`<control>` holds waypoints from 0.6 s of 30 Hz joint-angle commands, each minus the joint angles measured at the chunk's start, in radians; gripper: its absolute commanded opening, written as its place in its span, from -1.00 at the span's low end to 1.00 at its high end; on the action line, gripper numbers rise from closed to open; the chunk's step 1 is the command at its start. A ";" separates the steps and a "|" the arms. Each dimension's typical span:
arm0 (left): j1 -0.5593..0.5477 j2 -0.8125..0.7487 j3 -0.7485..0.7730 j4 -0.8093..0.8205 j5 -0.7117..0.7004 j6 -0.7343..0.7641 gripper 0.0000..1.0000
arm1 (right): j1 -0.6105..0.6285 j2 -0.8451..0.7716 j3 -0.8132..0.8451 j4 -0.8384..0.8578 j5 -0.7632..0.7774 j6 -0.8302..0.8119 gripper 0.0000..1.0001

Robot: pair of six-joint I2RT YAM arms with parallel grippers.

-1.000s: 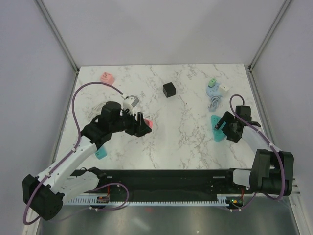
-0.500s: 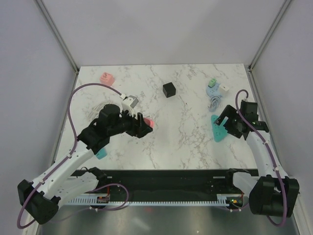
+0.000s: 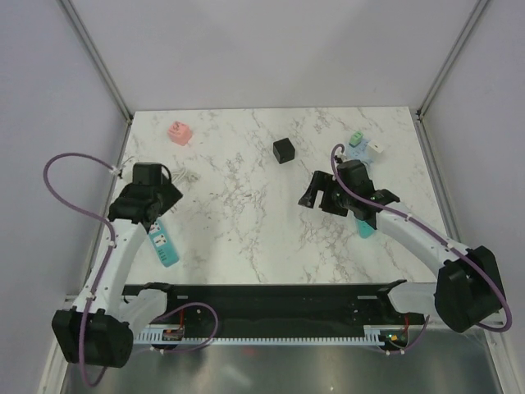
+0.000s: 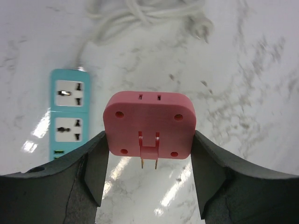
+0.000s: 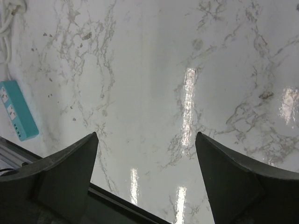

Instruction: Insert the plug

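Left wrist view: left hand [image 4: 149, 156] clamped on the plug [image 4: 148, 122], so best square its prongs [image 4: 148, 163] over the power strip [image 4: 69, 116] beside the hand.

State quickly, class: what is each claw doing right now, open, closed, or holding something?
Left claw: closed on the plug.
Right claw: open, holding nothing.

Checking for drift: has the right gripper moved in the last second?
Yes. The right gripper has swung left, closer to the black cube.
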 commanded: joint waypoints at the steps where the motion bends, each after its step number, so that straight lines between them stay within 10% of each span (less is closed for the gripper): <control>1: 0.202 -0.011 -0.010 -0.088 -0.134 -0.160 -0.95 | 0.003 0.016 0.030 0.132 -0.040 0.024 0.86; 7: 0.478 0.059 -0.090 -0.118 -0.270 -0.281 -0.95 | 0.003 0.031 0.036 0.158 -0.117 0.003 0.86; 18: 0.512 0.361 -0.156 -0.112 -0.215 -0.433 -0.95 | 0.001 -0.020 0.038 0.163 -0.149 -0.005 0.87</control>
